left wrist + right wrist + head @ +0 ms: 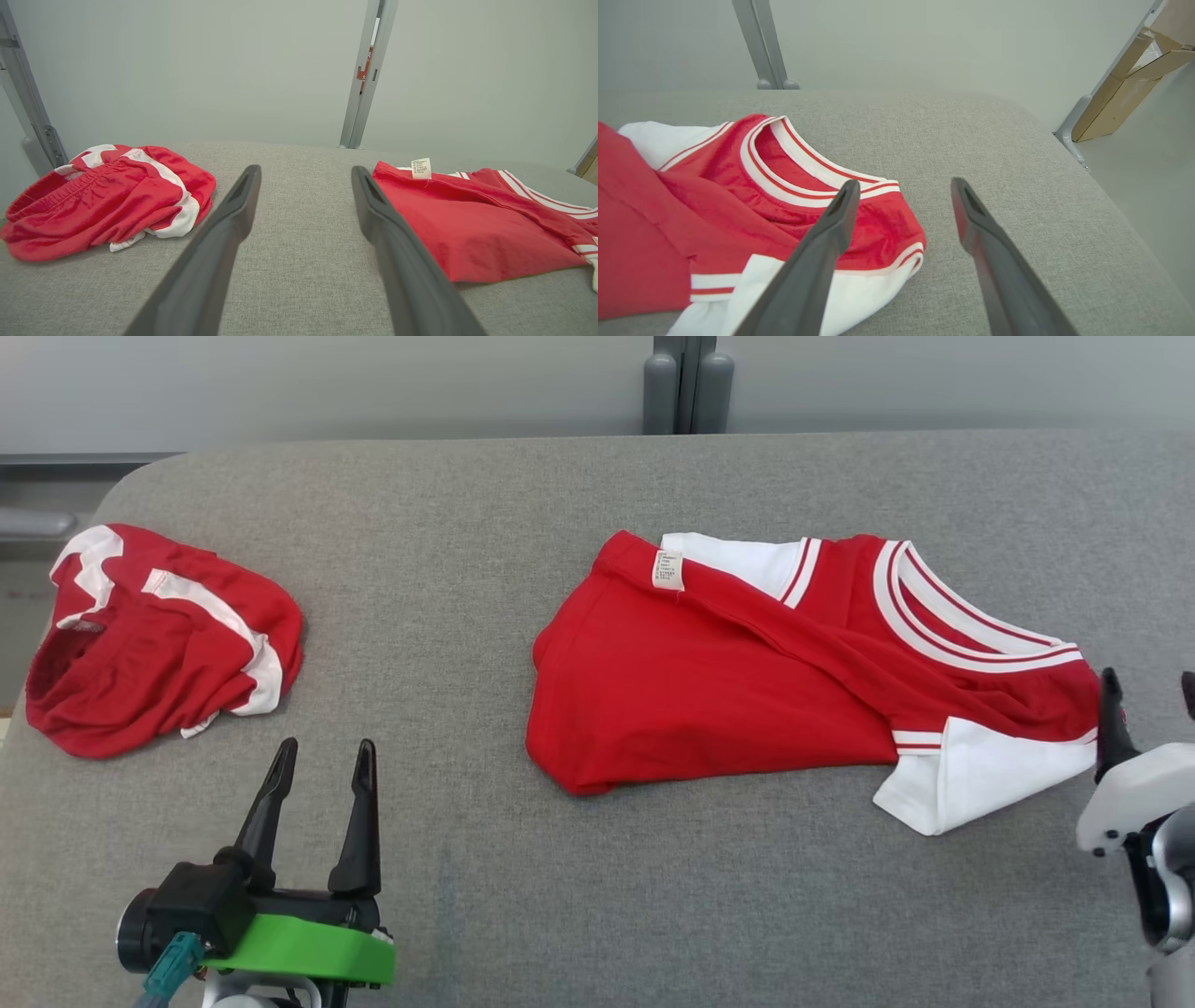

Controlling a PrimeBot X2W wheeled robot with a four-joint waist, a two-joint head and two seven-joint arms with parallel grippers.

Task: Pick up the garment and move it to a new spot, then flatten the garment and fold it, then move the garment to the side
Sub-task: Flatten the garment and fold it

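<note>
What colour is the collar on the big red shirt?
The collar is white with thin red stripes. The right wrist view shows it best.

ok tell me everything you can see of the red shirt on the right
The shirt is red knit with white sleeves, striped red-and-white neckband and cuffs, and a white care label at its seam. It lies folded on the grey cloth surface, neck toward the right tool, which stands open at that end.

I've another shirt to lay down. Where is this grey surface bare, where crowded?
Bare: the wide strip of grey surface between the red shorts and the folded red shirt, the far band behind both, the near strip before the shirt. Crowded: the right edge, where the right end effector sits by the white sleeve.
</note>
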